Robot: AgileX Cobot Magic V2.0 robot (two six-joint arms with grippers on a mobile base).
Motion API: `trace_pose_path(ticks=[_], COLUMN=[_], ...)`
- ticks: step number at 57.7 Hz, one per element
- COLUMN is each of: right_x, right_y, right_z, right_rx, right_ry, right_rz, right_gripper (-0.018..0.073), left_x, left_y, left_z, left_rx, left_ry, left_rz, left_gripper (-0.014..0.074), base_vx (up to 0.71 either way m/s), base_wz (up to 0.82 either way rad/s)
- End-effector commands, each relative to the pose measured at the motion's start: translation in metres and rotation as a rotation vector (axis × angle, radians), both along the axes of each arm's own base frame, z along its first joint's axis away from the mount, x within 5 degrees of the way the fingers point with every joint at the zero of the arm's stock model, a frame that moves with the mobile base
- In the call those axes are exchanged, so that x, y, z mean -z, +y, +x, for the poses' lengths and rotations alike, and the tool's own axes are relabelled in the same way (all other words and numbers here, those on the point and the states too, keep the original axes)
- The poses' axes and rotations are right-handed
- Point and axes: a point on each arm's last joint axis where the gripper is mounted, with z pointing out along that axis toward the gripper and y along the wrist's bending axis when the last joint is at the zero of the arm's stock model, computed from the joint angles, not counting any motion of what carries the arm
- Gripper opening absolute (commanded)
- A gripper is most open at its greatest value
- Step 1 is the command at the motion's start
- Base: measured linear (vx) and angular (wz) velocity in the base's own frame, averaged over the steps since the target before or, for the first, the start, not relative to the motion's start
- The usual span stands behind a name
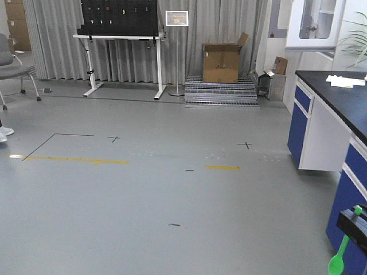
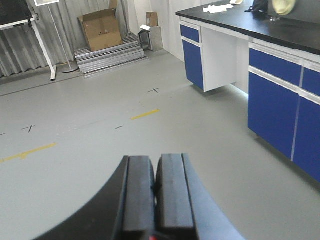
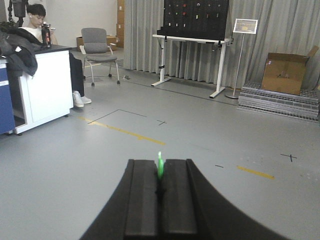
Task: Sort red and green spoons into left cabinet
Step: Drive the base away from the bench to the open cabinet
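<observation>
Pads of the R gripper [image 3: 159,176] were pressed together on the green spoon [image 3: 160,166], w/ its tip poking up between them. In the front view its bowl hung low, beside blue drawers [image 1: 347,197]. L gripper [image 2: 155,167] was squeezed together too, w/ only a sliver of the red spoon [image 2: 156,235] showing between its pads at the bottom edge.

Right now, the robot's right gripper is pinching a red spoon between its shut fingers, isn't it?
Not quite. The right gripper is shut on a green spoon, not a red one. The right wrist view shows the green sliver sticking up between its shut fingers.
</observation>
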Motion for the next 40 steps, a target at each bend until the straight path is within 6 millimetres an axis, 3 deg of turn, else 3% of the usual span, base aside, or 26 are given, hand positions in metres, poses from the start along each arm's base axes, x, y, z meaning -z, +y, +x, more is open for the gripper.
trace_pose_path(ticks=[1, 40], right_x=[-0.0107, -0.0107], right_y=[0.0013, 0.0012], right_z=[-0.0013, -0.0013], right_rx=[-0.016, -0.015], right_ry=[-0.030, -0.030], right_rz=[0.019, 0.019], right_gripper=[-0.0003, -0.0003], left_x=[-0.0159, -0.0159], left_y=[0.0018, 0.0018], left_z=[0.0003, 0.0003], left_rx=[-0.025, -0.025], left_ry=[-0.084, -0.084], left_rz=[-0.054, -0.054], left_gripper=[-0.0001, -0.0001], base_vx=[0.58, 0.63], base_wz=[0.00, 0.02])
